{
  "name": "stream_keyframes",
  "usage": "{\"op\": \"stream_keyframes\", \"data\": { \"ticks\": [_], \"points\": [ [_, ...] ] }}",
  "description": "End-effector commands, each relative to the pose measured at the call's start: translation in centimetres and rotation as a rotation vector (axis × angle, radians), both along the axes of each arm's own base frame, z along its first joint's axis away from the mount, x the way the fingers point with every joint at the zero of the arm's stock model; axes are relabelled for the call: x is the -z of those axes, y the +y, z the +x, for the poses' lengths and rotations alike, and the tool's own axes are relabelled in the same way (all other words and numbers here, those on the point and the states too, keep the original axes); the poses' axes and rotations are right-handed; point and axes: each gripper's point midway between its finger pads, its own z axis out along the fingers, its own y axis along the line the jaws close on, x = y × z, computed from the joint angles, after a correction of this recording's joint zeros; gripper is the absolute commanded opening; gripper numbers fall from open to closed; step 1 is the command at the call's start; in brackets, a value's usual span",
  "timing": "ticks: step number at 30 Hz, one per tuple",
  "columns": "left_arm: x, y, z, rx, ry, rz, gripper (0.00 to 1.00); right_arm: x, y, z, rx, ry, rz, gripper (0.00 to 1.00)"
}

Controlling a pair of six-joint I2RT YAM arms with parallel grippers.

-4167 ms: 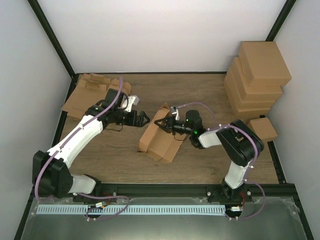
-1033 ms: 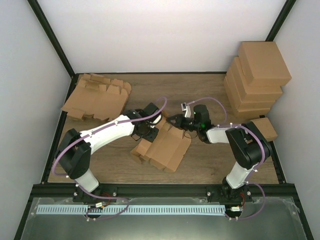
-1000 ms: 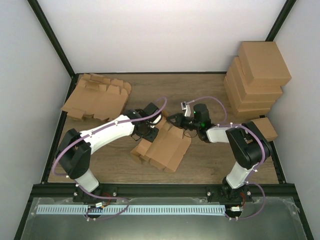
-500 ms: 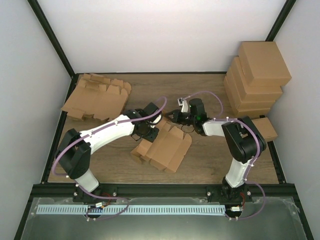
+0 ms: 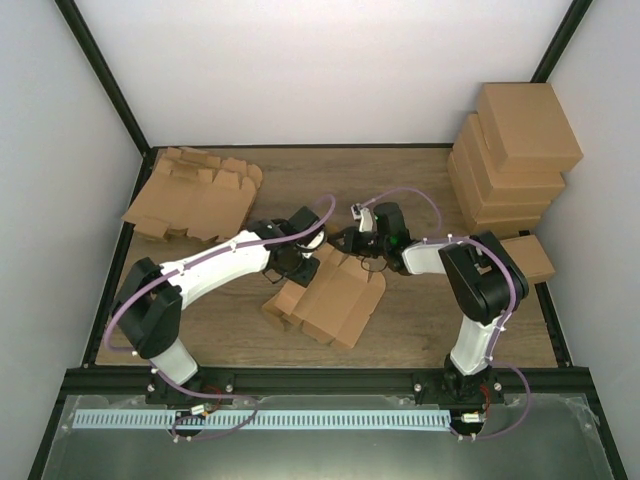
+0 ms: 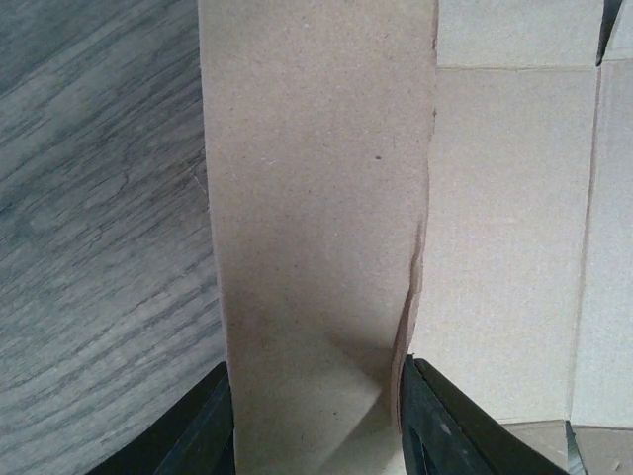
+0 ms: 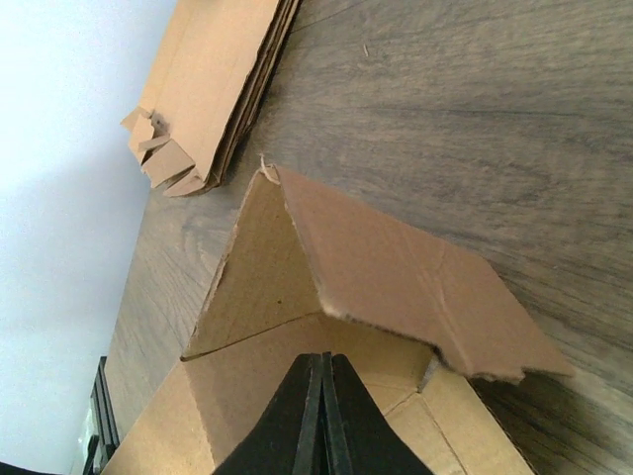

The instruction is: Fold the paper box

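The left arm [image 5: 215, 262] stretches from its base at the near left corner out over the table [image 5: 420, 190], forearm running right and slightly away, its wrist bent down at the far left corner of the paper box [image 5: 335, 300]. The box lies partly folded and open-topped at the middle of the table, between the two arms. The left gripper [image 6: 316, 371] stands roughly half open and is closed across the width of a long cardboard flap [image 6: 316, 198] of the box. Its black fingers [image 6: 203, 430] press against the flap's two edges, and the card shows a crease and a shadowed dent just inside the right-hand finger. The right arm [image 5: 480, 285] rises from its base at the near right, folds sharply at the elbow and reaches left, low over the wood, to the far edge of the box. The right gripper [image 7: 321, 358] is fully closed with its jaws pressed together into one point and holds nothing. The point aims into the box under a raised corner panel [image 7: 396, 267] — whether it touches the inner wall cannot be told. A stack of flat blanks [image 5: 195, 195] lies at the far left, and a pile of finished boxes [image 5: 520, 150] stands at the far right.
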Motion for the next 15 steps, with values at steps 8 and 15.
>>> {"op": "stream_keyframes", "data": {
  "ticks": [8, 15],
  "points": [
    [-0.1, -1.4, 0.1, 0.042, -0.022, -0.016, 0.41, -0.4, 0.7, -2.4, -0.092, 0.056, -0.014, 0.01],
    [-0.3, -1.7, -0.3, 0.065, -0.01, -0.033, 0.41, -0.6, 0.1, -2.9, -0.115, 0.076, -0.092, 0.01]
  ]
}}
